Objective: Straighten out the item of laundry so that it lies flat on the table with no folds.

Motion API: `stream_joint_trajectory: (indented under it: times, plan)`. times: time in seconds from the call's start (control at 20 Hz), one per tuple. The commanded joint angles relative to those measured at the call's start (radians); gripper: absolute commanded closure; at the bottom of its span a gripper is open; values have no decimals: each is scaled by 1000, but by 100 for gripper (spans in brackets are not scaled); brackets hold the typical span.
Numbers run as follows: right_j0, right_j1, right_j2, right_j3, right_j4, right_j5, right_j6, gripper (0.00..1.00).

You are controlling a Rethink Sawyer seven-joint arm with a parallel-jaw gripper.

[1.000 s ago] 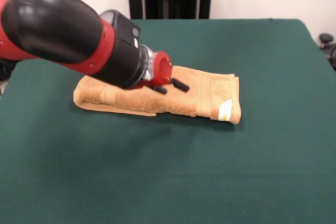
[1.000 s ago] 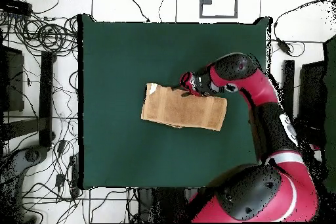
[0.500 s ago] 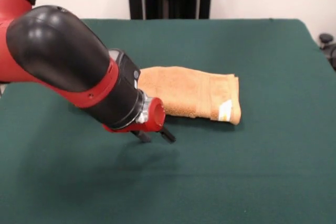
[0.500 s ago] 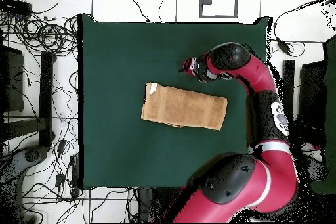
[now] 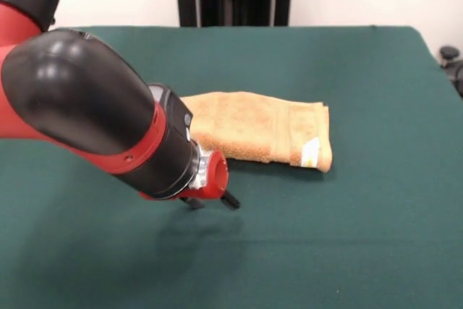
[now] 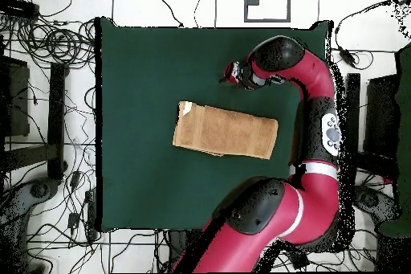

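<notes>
Towel [image 5: 264, 132] folded over into a thick strip around mid-bench [image 5: 376, 236], white tag [image 5: 309, 151] showing at one end. Fingers [image 5: 211, 201] low over bare felt just beside the towel's long edge, holding nothing, wide open. Probably best to pinch only the top layer at a corner, then drag it away from the fold, low and slow
</notes>
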Motion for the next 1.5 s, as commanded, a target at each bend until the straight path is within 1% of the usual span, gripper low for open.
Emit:
stream_joint_trajectory:
  times: [0.05, 0.1, 0.15, 0.2, 0.25, 0.45, 0.55, 0.7, 0.75, 0.8, 0.95, 1.0, 1.05, 1.25, 1.45, 1.5]
  plan:
    - [-3, 147, 268, -274, -114, 133, -3, 0]
    - [-9, 150, 306, -273, -123, 186, 18, 0]
    - [-19, 157, 357, -267, -118, 288, 72, 0]
    - [-25, 159, 393, -264, -124, 341, 106, 0]
    - [-30, 162, 428, -253, -106, 419, 160, 0]
    - [-47, 172, 562, -238, -116, 599, 315, 0]
    - [-58, 181, 647, -245, -168, 649, 344, 0]
    - [-78, 195, 802, -274, -315, 705, 348, 0]
    - [-88, 202, 878, -290, -391, 737, 350, 0]
    - [-93, 206, 931, -302, -445, 758, 350, 0]
    - [-114, 224, 1153, -357, -688, 839, 344, 0]
    - [-119, 229, 1231, -379, -784, 860, 327, 0]
    - [-124, 232, 1329, -407, -914, 877, 298, 0]
    - [-137, 238, 1635, -491, -1303, 905, 226, 0]
    - [-146, 247, 1909, -561, -1614, 925, 187, 0]
    - [-148, 247, 1952, -572, -1665, 927, 180, 0]
